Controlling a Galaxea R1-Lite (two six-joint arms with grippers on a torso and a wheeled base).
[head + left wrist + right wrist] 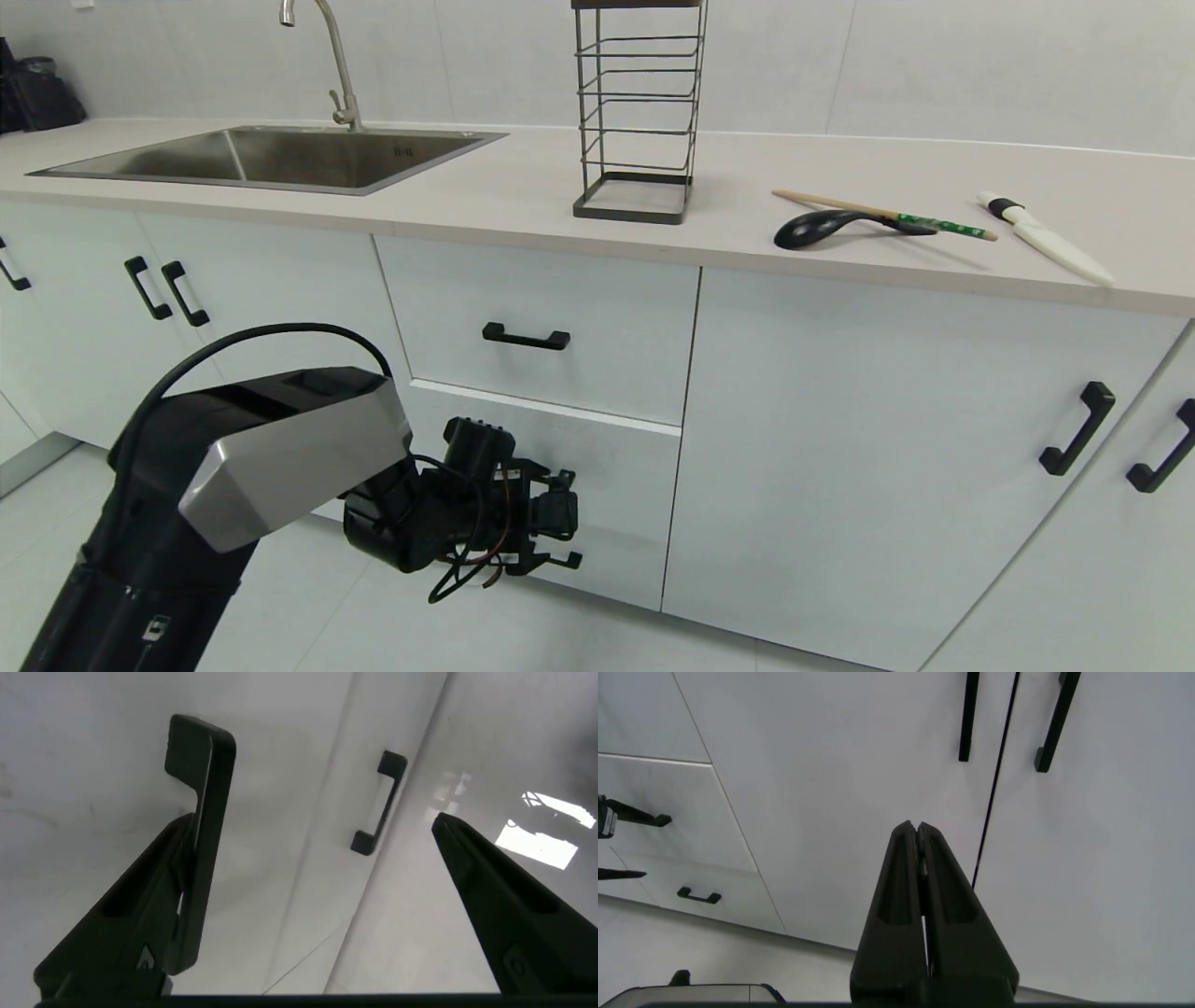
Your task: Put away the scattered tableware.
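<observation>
Two grippers sit low by the cabinet fronts: the left gripper [568, 519] [322, 784], at six o'clock, is spread wide and empty, and the right gripper [917, 835] is clenched on nothing. Farther, at two o'clock on the counter [523, 201], a black spoon [822, 227] lies under the chopsticks [887, 217], with a white knife [1046, 238] near. A wire rack [639, 112] stands at twelve.

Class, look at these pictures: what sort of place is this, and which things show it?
Probably a kitchen: a stainless steel sink with a curved metal tap, a pale countertop over white cabinets, and a black spoon lying on it.
</observation>
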